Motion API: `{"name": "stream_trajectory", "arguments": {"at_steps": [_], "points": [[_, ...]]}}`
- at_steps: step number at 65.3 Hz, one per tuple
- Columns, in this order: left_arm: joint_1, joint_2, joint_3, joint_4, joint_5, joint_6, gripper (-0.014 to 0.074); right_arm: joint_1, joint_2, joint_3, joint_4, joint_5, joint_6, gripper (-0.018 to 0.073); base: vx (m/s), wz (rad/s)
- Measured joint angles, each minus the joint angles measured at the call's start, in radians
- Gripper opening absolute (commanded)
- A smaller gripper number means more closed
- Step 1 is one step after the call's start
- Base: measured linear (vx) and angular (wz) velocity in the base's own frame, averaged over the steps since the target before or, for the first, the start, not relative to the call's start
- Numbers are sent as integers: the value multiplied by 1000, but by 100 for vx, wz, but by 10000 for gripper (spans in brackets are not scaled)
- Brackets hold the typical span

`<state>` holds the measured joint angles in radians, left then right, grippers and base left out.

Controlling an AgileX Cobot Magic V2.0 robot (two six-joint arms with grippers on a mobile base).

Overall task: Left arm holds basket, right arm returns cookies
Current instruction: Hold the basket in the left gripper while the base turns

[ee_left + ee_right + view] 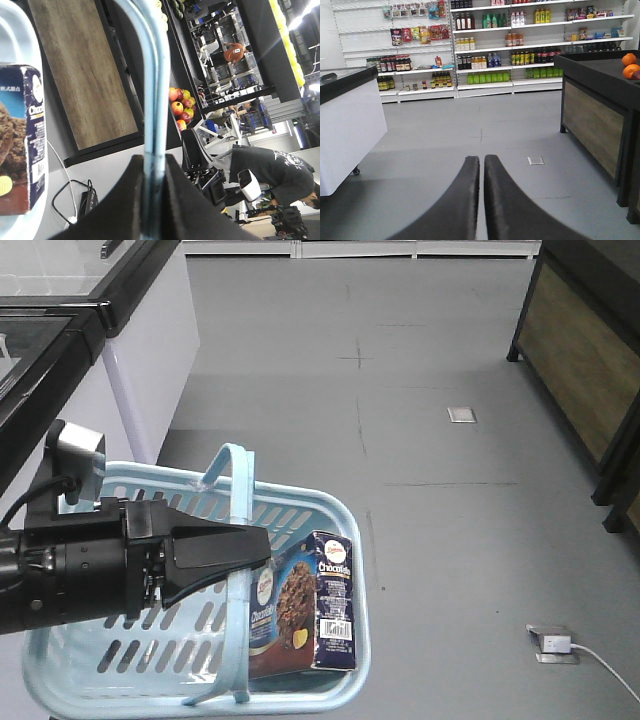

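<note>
The light blue basket [320,515] hangs at the lower left of the front view. My left gripper [262,545] is shut on its hoop handle [238,490]; the left wrist view shows the handle [154,75] pinched between the jaws of the gripper [152,162]. The dark navy cookies carton [312,605] stands tilted inside the basket at its right end; it also shows at the left edge of the left wrist view [22,135]. My right gripper [482,161] is shut and empty, pointing over the bare grey floor. It is out of the front view.
A white freezer cabinet [150,330] stands at the left, a dark wooden display stand [580,350] at the right. A floor socket with a white cable [555,643] lies at the lower right. Stocked shelves [485,50] line the far wall.
</note>
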<state>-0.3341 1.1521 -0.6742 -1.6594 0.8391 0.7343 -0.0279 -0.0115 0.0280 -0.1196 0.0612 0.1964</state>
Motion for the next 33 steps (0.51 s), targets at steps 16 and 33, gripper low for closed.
{"name": "stream_trajectory", "arguments": {"at_steps": [16,33], "points": [[-57,2,-16,0,-53,-6,-4,0,0,0,0,0,0,-11,0,0],[-103,56,-71,-10,-61,-6,-4,0,0,0,0,0,0,-11,0,0]]}}
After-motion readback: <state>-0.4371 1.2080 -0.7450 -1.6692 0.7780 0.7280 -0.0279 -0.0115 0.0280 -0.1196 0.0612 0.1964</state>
